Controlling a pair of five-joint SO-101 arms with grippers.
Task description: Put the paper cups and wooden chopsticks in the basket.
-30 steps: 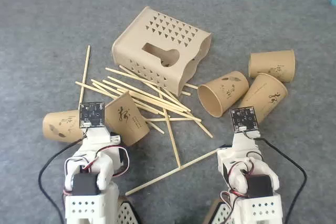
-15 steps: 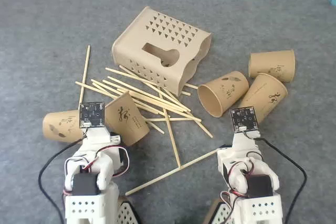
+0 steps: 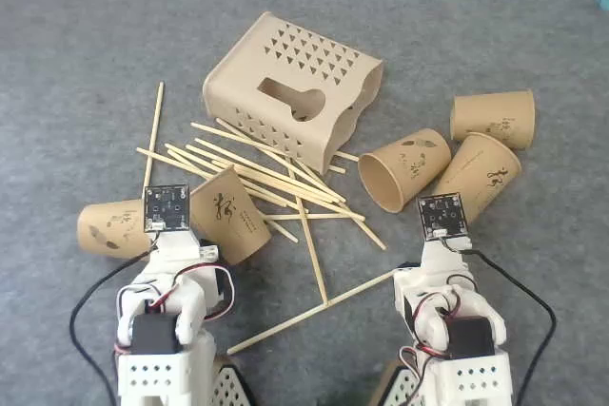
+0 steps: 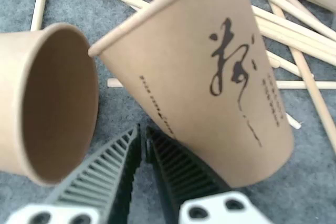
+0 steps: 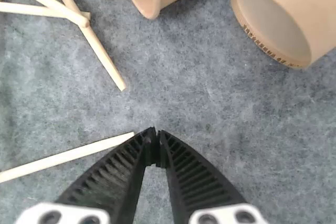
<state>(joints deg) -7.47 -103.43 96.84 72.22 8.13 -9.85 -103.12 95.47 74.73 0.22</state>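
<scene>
The left claw [image 4: 142, 134] is pressed together with nothing in it. Its tips are close against the printed cup [image 4: 210, 72], though I cannot tell whether they touch. That cup lies on its side with its rim beside a second cup [image 4: 47, 98], also toppled, whose mouth gapes toward the wrist camera. The right claw [image 5: 155, 135] is likewise closed and empty, low over bare grey carpet [image 5: 210, 108] with one loose chopstick [image 5: 63, 156] just beside it.

None of the task's things appears to be put away yet. The two cups lie in front of the left arm, and three more cups [image 3: 404, 170] lie on their sides in a cluster ahead of the right arm. The chopsticks [image 3: 271, 178] fan out in a loose heap between them, and a few seem to run under the printed cup.

Beyond the heap the basket [image 3: 285, 92] is tipped over, its opening facing sideways toward the right-hand cluster rather than upward. As it lies, nothing could simply be dropped in — it likely needs righting first, or things pushed in through its side. With both claws closed, each must spread before any grasp.
</scene>
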